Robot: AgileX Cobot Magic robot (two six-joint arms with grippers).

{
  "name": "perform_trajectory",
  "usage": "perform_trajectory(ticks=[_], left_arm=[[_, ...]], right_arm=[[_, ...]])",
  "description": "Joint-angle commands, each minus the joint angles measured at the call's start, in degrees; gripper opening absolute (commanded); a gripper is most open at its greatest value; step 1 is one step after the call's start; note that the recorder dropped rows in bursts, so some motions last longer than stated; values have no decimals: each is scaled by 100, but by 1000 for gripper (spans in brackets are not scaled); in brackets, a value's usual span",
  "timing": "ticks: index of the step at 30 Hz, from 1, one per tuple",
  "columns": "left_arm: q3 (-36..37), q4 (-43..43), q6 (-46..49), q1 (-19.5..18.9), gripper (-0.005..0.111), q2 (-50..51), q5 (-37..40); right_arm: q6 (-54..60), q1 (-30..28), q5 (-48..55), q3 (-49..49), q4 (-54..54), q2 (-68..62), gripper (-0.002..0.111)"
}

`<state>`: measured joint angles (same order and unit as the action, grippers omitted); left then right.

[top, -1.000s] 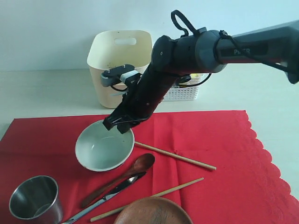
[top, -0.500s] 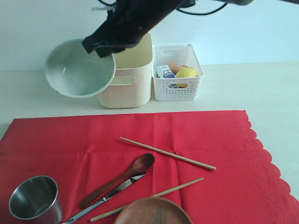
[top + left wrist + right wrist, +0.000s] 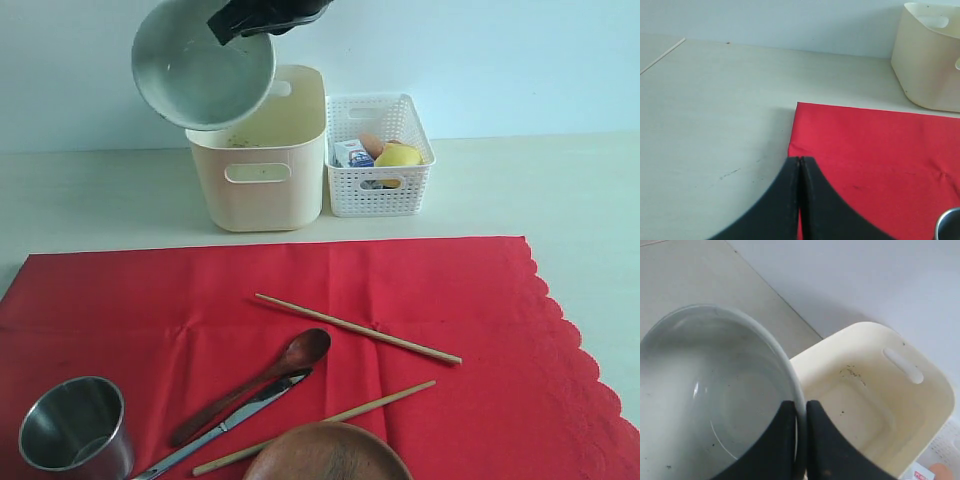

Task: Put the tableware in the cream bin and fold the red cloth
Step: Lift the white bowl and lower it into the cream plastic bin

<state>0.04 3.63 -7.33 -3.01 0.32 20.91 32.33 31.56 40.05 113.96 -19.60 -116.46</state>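
My right gripper point(image 3: 258, 22) point(image 3: 800, 407) is shut on the rim of the white bowl point(image 3: 200, 65) point(image 3: 705, 395), holding it tilted in the air above the cream bin point(image 3: 262, 170) point(image 3: 875, 390). On the red cloth point(image 3: 440, 290) point(image 3: 875, 145) lie the steel cup point(image 3: 75, 425), the wooden spoon point(image 3: 270, 375), the metal knife point(image 3: 235, 418), two chopsticks point(image 3: 355, 328) and the brown plate point(image 3: 325, 455). My left gripper point(image 3: 800, 161) is shut on nothing, held well above the table.
A white lattice basket point(image 3: 378, 190) with a lemon point(image 3: 400, 155) and other food stands right of the cream bin. Pale tabletop point(image 3: 560, 190) surrounds the cloth. The cloth's scalloped edge runs down the right side.
The right gripper has lifted the bowl off the cloth, carried it up and to the back, and now holds it over the cream bin. The left gripper shows no earlier frame.
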Motion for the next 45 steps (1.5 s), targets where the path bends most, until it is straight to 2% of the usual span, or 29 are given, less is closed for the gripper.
perform_trajectory(ticks=[1, 3, 5, 11, 15, 23, 29, 32, 39, 41, 45], left_arm=[[-4, 32, 1, 27, 1, -32, -69], [-4, 32, 1, 27, 1, -32, -69], [-4, 32, 1, 27, 1, -32, -69], [-4, 32, 1, 27, 1, -32, -69], [-4, 32, 1, 27, 1, -32, -69], [-4, 32, 1, 27, 1, -32, -69], [-4, 32, 1, 27, 1, -32, -69], [-4, 32, 1, 27, 1, -32, -69], [-4, 32, 1, 27, 1, -32, -69], [-4, 32, 1, 27, 1, -32, -69], [-4, 32, 1, 27, 1, -32, -69]], right_arm=[[101, -21, -748, -671, -329, 485, 0], [309, -46, -2172, -1917, -331, 1190, 0], [361, -182, -3120, -2478, -320, 1412, 0], [491, -542, -4159, -2756, -121, 1019, 0], [1167, -568, -5323, -2710, 105, 89, 0], [1002, -555, -5911, -2377, 989, -750, 0], [-596, -555, -5940, -2270, 2561, -913, 1], [-1421, -555, -5939, -2270, 3385, -922, 12], [-1639, -555, -5833, -2270, 3562, -846, 64], [-1639, -555, -5602, -2270, 3476, -725, 71], [-1735, -555, -4866, -2270, 3445, -263, 73]])
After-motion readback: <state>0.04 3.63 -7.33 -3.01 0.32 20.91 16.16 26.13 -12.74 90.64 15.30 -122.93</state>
